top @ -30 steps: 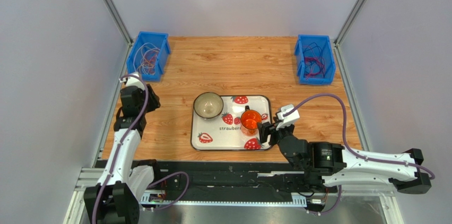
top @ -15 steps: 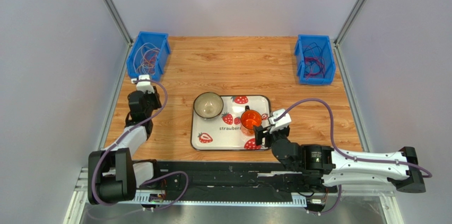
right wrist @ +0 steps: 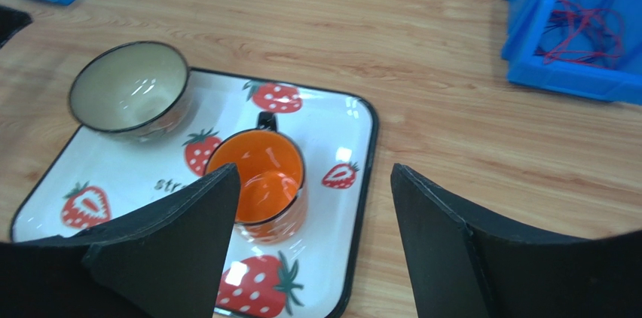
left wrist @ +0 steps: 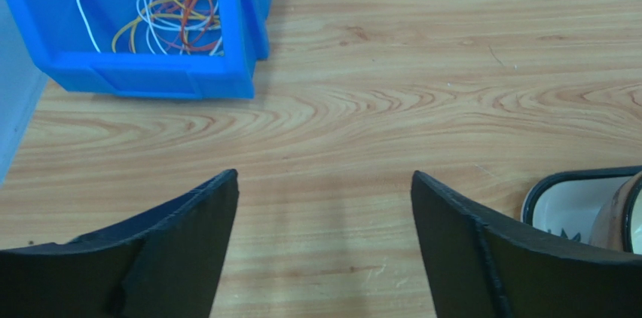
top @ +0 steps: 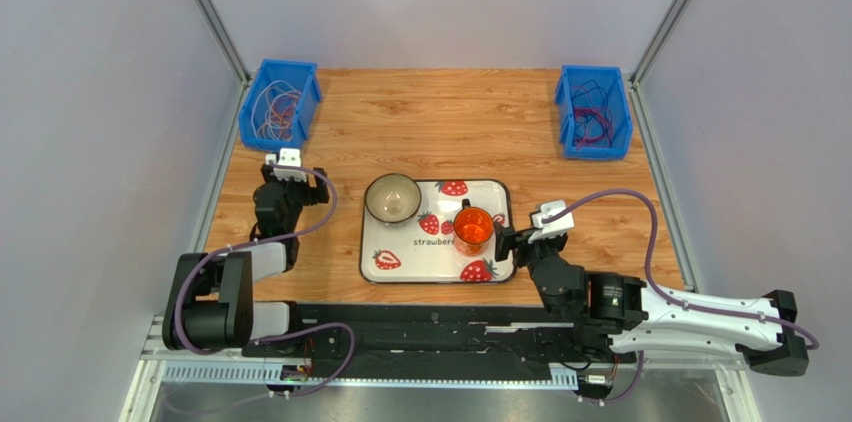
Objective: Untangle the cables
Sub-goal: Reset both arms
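Note:
The cables lie in two tangles. Thin yellow, orange and white loops (top: 277, 110) fill the left blue bin (top: 310, 102), seen up close in the left wrist view as cables (left wrist: 173, 9). Dark, red and purple cables (top: 592, 120) sit in the right blue bin (top: 565, 112), partly visible as cables (right wrist: 584, 24) in the right wrist view. My left gripper (top: 283, 174) hovers low over bare wood just in front of the left bin, open and empty (left wrist: 324, 175). My right gripper (top: 512, 240) is open and empty over the tray's right edge (right wrist: 314, 169).
A strawberry-print tray (top: 400, 267) lies in the middle near the front, carrying a grey bowl (top: 392, 198) and an orange cup (top: 473, 226). The cup (right wrist: 260, 175) is just ahead of my right gripper's left finger. Metal frame posts stand behind both bins.
My left arm has come down and edged slightly right, its jaws spreading wider. My right gripper has shifted slightly right, off the cup.

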`<control>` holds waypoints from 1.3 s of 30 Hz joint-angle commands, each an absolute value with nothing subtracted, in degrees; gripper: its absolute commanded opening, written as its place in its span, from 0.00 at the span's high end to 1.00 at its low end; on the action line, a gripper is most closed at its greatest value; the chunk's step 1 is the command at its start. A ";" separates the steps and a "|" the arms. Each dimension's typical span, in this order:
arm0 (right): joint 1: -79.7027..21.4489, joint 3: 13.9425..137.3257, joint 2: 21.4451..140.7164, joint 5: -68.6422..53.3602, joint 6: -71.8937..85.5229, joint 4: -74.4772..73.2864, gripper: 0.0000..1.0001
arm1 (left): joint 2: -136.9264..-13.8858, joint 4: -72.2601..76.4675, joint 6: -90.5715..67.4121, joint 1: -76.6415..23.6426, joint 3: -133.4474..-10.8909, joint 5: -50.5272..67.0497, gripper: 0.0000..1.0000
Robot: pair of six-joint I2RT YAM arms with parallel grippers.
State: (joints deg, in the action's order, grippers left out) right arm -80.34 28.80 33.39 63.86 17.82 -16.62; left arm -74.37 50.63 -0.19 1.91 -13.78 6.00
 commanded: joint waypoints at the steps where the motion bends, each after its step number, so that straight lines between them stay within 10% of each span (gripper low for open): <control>1: -71.94 28.74 31.47 64.35 10.65 -12.50 0.21 | -73.83 53.80 0.70 1.67 -16.17 6.77 0.01; 13: -31.05 29.54 35.24 36.39 4.59 -5.11 0.17 | -74.18 54.67 0.61 1.76 -16.00 6.86 0.01; 34: -8.89 4.39 57.36 30.24 -2.11 51.56 0.16 | -74.18 54.67 0.62 1.76 -16.00 6.86 0.01; 39: -8.26 10.72 61.87 21.91 -3.16 44.30 0.19 | -74.18 54.75 0.53 1.76 -16.00 6.86 0.01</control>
State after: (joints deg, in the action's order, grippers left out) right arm -8.73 6.13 60.23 30.15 -1.19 38.96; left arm -74.39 51.72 -0.08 1.89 -14.52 5.96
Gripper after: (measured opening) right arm 0.826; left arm 0.990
